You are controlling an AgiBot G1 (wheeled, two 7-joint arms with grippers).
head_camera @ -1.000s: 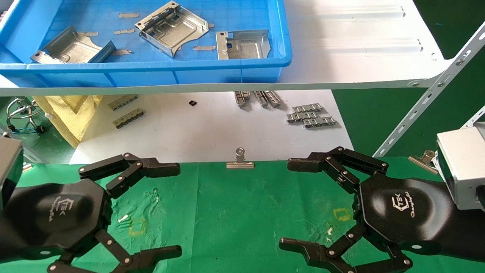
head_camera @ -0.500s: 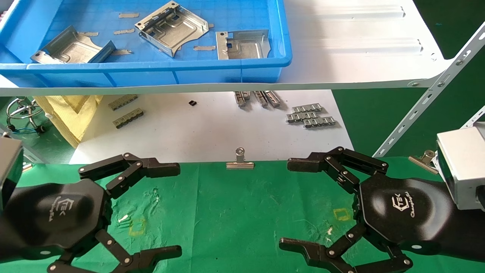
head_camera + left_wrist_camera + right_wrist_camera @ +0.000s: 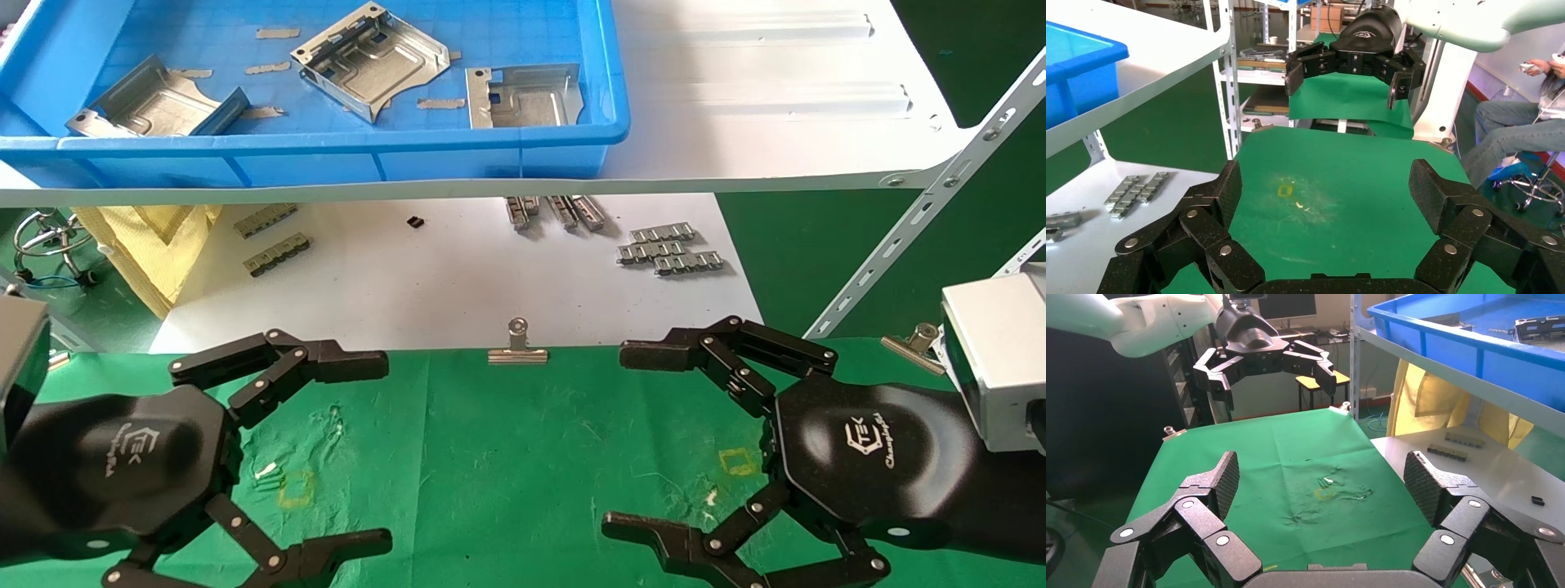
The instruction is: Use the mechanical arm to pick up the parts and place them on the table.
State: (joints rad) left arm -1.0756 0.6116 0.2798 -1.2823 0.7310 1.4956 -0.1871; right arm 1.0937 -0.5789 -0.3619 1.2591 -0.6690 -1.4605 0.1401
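Note:
Three silvery sheet-metal parts lie in a blue bin (image 3: 327,155) on the white shelf: one at the left (image 3: 151,102), one in the middle (image 3: 372,59), one at the right (image 3: 523,96). One part also shows in the right wrist view (image 3: 1538,324). My left gripper (image 3: 384,451) is open and empty, hovering over the left of the green table (image 3: 507,457). My right gripper (image 3: 617,441) is open and empty over the table's right side. The two grippers face each other. Each wrist view shows its own open jaws over bare green cloth, left (image 3: 1327,190) and right (image 3: 1321,478).
Small grey ridged strips (image 3: 670,249) lie on the white sheet (image 3: 458,278) under the shelf. Binder clips (image 3: 517,347) hold the cloth's far edge. A slanted shelf brace (image 3: 923,220) stands at the right, a yellow cloth (image 3: 155,245) at the left. Yellow squares (image 3: 738,461) mark the cloth.

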